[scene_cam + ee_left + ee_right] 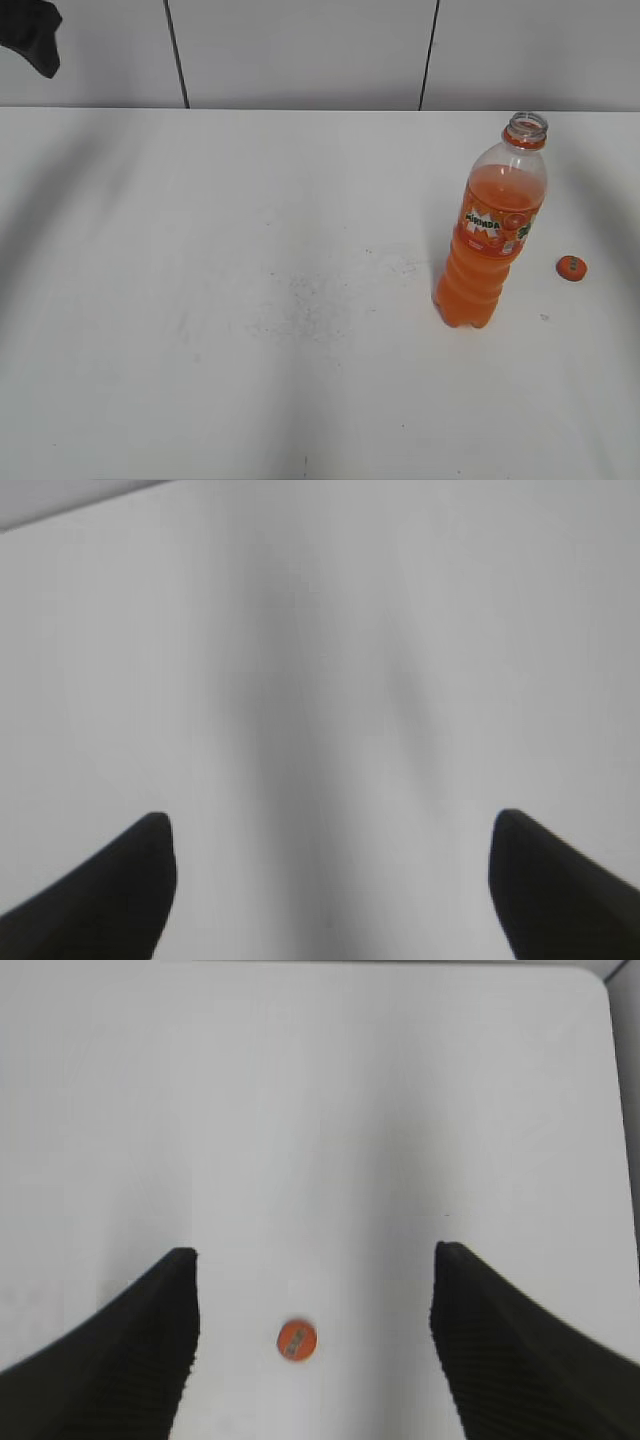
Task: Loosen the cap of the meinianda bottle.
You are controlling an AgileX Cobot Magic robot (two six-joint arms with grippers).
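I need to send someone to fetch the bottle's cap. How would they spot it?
On the white table, find the upright, open-necked meinianda bottle on the right side of the exterior view. The cap lies on the table just to its right, apart from it: a small round orange disc, the only loose item there.

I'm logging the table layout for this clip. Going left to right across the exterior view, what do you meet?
Dark object at the top left corner → bare white table → meinianda bottle, standing upright with its mouth open → cap, lying on the table apart from the bottle.
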